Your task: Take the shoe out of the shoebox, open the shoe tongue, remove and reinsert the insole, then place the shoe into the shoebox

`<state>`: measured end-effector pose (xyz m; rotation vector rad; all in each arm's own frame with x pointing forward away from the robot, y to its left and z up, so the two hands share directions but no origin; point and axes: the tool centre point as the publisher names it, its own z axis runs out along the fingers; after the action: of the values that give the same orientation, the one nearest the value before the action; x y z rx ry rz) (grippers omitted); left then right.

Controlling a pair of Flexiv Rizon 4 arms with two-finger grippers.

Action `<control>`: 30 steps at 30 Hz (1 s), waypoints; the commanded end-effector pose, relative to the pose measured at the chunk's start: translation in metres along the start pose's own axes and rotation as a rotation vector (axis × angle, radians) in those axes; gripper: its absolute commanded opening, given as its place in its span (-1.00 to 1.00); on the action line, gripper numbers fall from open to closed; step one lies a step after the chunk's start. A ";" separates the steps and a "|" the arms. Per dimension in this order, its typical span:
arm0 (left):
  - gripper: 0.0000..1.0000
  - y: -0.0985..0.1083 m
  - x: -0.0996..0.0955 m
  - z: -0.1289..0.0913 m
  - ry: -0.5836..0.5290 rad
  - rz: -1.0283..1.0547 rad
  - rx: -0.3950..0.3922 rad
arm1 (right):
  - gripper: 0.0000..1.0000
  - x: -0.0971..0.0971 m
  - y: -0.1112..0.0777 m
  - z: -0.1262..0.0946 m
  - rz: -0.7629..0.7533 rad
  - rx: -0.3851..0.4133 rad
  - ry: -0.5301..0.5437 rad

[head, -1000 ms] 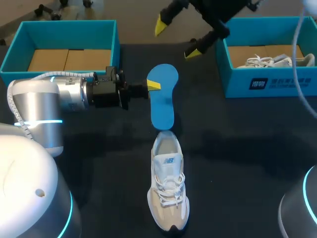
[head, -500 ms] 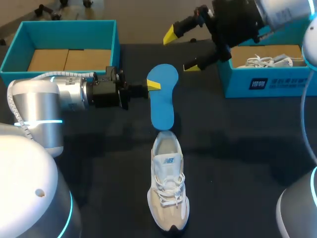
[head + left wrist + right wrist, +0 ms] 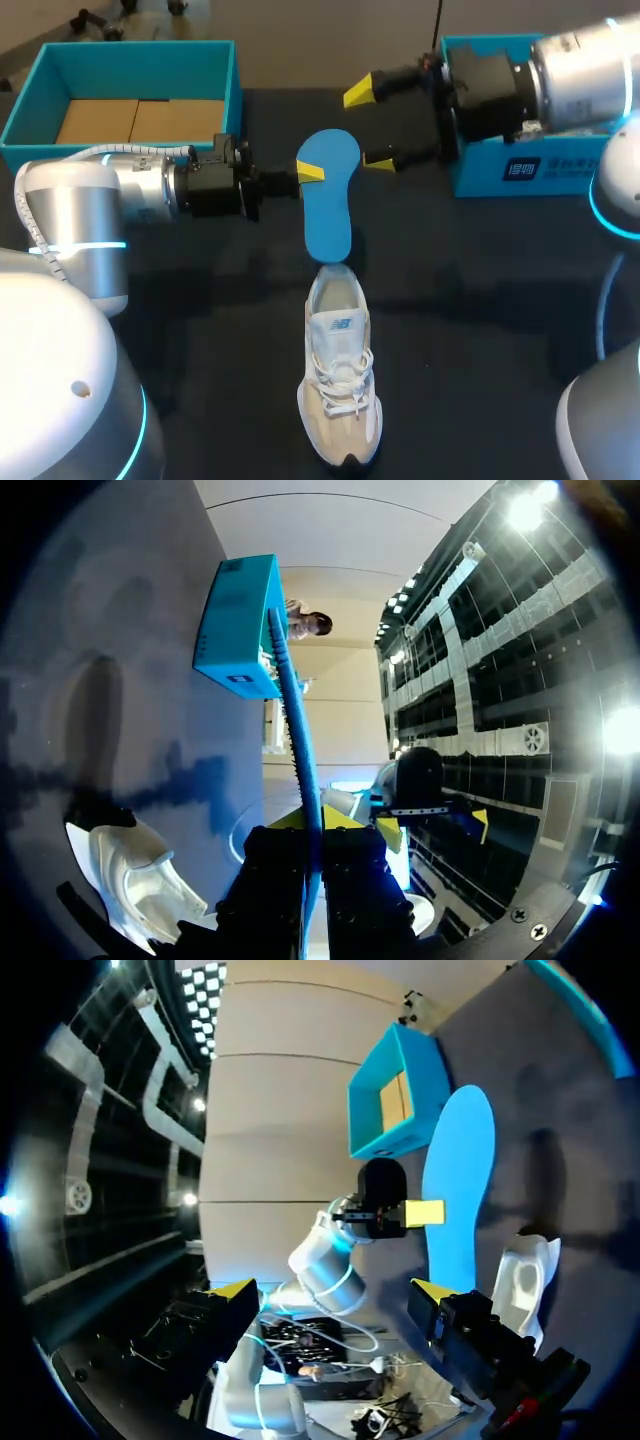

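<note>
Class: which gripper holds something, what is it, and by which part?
Left gripper grips the blue insole by its side edge; right gripper holds nothing.

The right gripper (image 3: 333, 1290) hangs over the dark table (image 3: 560, 1090), its yellow-tipped fingers spread wide with nothing between them. Ahead of it, the left gripper (image 3: 422, 1212) pinches one long edge of a blue insole (image 3: 458, 1175). A white shoe (image 3: 525, 1278) sits just beside the insole's near end. An open teal box (image 3: 392, 1110) stands beyond.

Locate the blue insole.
Head view, mid-table: the insole is gripped at its edge by the left pincer, one end at the heel of the shoe.
</note>
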<state>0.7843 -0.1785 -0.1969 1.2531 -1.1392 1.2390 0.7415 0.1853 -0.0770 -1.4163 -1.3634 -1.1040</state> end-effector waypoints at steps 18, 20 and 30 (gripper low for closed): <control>-1.00 0.001 0.000 0.000 -0.003 0.000 0.002 | 1.00 -0.011 0.001 -0.002 0.062 0.019 0.257; -1.00 0.001 0.000 0.000 -0.003 0.000 0.002 | 1.00 -0.012 0.001 -0.002 0.059 0.009 0.256; -1.00 0.001 0.000 0.000 -0.003 0.000 0.002 | 1.00 -0.012 0.001 -0.002 0.059 0.009 0.256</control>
<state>0.7843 -0.1785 -0.1970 1.2531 -1.1393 1.2390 0.7408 0.1778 -0.0880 -1.2506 -1.1353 -1.1943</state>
